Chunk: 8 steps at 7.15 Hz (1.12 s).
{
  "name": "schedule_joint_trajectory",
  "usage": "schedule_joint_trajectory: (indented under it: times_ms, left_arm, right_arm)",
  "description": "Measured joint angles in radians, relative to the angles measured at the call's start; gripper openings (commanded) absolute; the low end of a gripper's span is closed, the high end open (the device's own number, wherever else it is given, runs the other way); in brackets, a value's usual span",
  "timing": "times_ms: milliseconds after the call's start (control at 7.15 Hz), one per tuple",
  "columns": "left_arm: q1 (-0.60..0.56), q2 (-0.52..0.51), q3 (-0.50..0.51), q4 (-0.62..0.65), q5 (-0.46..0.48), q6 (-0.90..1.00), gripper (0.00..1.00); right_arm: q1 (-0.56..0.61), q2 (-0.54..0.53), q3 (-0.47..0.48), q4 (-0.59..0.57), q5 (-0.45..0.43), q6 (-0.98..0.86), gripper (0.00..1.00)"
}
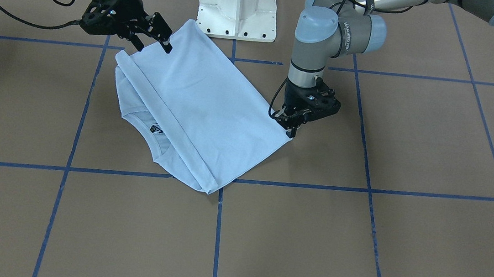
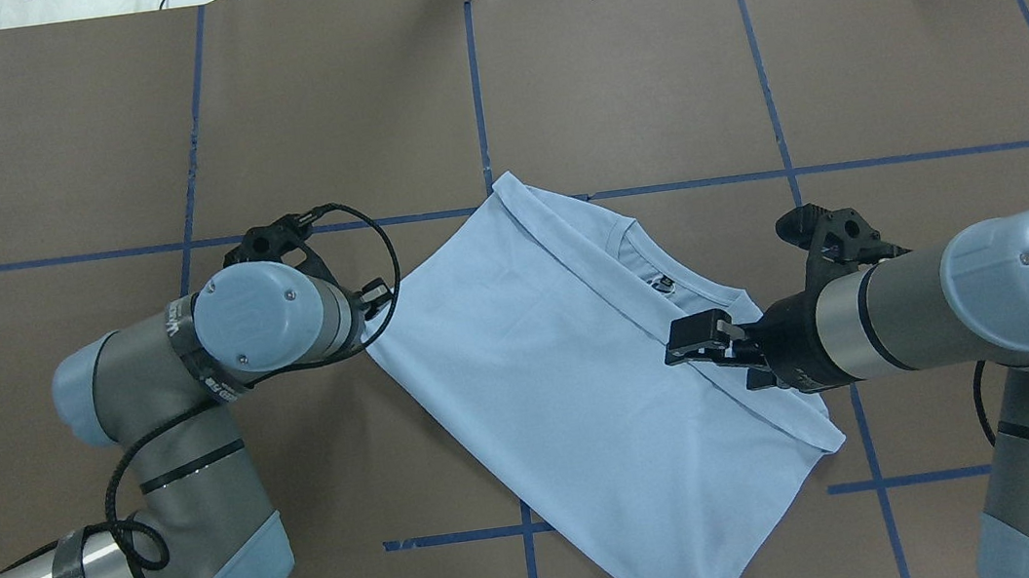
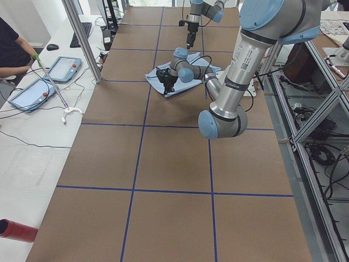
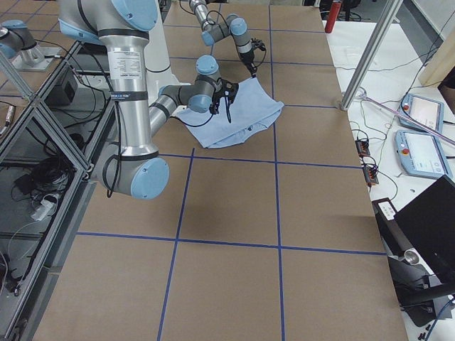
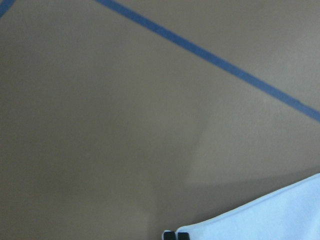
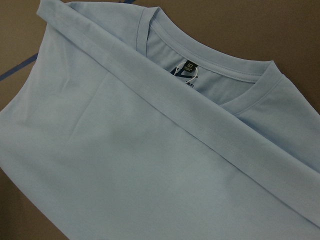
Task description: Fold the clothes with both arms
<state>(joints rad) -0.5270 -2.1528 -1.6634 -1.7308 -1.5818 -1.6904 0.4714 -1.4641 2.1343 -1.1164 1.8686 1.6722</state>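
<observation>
The pale light-blue T-shirt point(image 1: 205, 102) lies folded on the brown table, its hem edge laid over the collar. The neck label point(image 1: 155, 129) shows beside that fold. The shirt also shows in the overhead view point(image 2: 564, 371) and the right wrist view point(image 6: 125, 165). My left gripper point(image 1: 290, 129) points down at the shirt's side corner. Its fingertips point(image 5: 170, 234) are pressed together at the cloth's edge. My right gripper point(image 1: 153, 46) is open and empty, well above the opposite edge of the shirt. In the overhead view my right gripper point(image 2: 708, 349) hangs over the folded hem.
The white pedestal base point(image 1: 237, 9) stands just behind the shirt. Blue tape lines point(image 1: 217, 236) grid the brown table. Tablets point(image 3: 60, 68) and an operator sit beyond the table's side opposite the white base, and a red cylinder point(image 3: 16, 229) lies off the table's end.
</observation>
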Motion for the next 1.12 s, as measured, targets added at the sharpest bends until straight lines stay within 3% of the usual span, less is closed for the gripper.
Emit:
schedule_joint_trajectory:
  times_ms: [559,1119]
  left_arm:
    - [-0.151,-0.174,0.32,-0.222,0.02,0.208,0.0]
    - [-0.183,-0.329,0.66,-0.537,0.073,0.385,0.0]
  right_arm:
    - [0.001,0.001,-0.025,0.003,-0.031,-0.004,1.0]
    - [0.0,0.005,-0.046,0.005,-0.053,-0.006,1.0]
